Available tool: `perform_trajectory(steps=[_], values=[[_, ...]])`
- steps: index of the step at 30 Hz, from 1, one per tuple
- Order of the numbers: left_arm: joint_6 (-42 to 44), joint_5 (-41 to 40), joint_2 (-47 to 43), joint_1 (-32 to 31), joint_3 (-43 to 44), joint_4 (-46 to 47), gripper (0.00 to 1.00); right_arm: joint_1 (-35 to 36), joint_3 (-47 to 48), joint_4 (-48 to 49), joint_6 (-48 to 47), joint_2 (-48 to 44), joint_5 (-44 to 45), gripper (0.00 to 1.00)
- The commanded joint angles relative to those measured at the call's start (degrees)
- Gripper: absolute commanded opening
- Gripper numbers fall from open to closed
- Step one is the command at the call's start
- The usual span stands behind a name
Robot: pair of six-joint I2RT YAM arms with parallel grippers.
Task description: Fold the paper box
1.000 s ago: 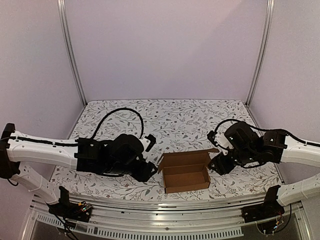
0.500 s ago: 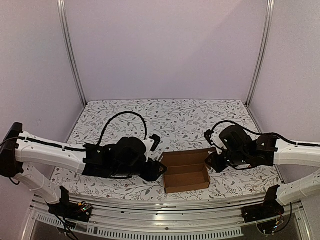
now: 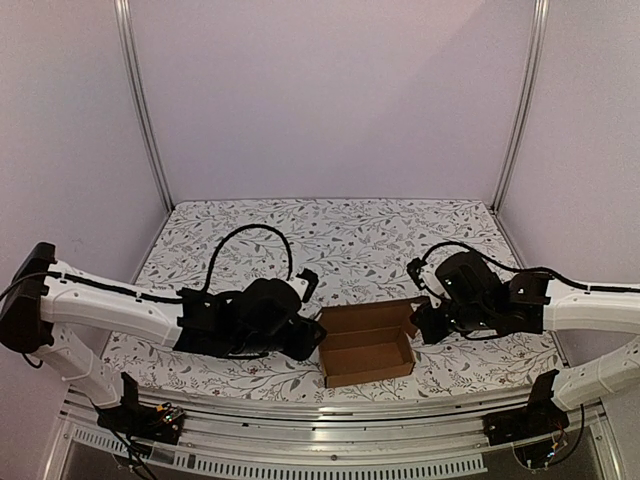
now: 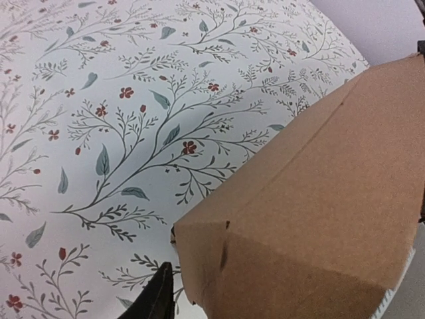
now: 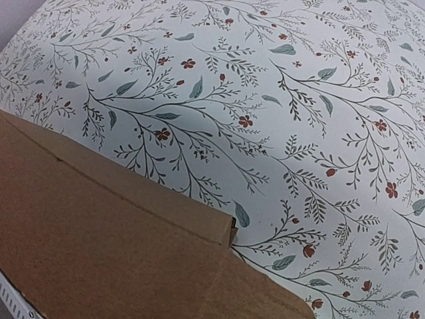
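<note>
The paper box [image 3: 366, 344] is a brown open-topped cardboard tray with its lid flap raised at the back, near the table's front middle. My left gripper [image 3: 314, 336] is at the box's left end. In the left wrist view one black fingertip [image 4: 159, 296] shows just left of the paper box [image 4: 319, 219]; cardboard hides the other. My right gripper [image 3: 421, 323] is against the box's right end. In the right wrist view the paper box [image 5: 99, 246] covers the lower left and hides both fingers, so I cannot see whether they pinch the flap.
The floral tablecloth [image 3: 330, 235] stretches behind the box to the back wall. Metal frame posts [image 3: 140, 100] stand at the back corners. The table's front rail [image 3: 320, 420] runs just below the box. A black cable [image 3: 245, 240] loops over the left arm.
Both arms have moved inward to the box's ends. The left jaws have narrowed and the right jaws have closed. The box has shifted slightly left.
</note>
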Motion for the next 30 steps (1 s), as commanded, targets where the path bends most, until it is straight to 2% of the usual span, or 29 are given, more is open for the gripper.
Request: perform_trajectory(steps=[1, 7, 11, 30], values=[[-0.3, -2.0, 2.0, 0.8, 2.0, -1.7, 0.32, -0.3, -1.3, 1.5, 1.9, 0.1, 1.6, 0.00], [-0.7, -1.7, 3.5, 0.7, 3.5, -3.0, 0.09, 1.7, -2.2, 2.6, 4.7, -1.3, 6.5, 0.00], [-1.2, -1.6, 4.2, 0.7, 4.6, -3.1, 0.00, 4.1, -2.2, 3.8, 7.0, -1.0, 11.1, 0.00], [-4.3, -1.4, 8.9, 0.6, 9.7, -3.1, 0.00, 13.5, -3.2, 9.3, 17.6, 2.9, 22.6, 0.00]])
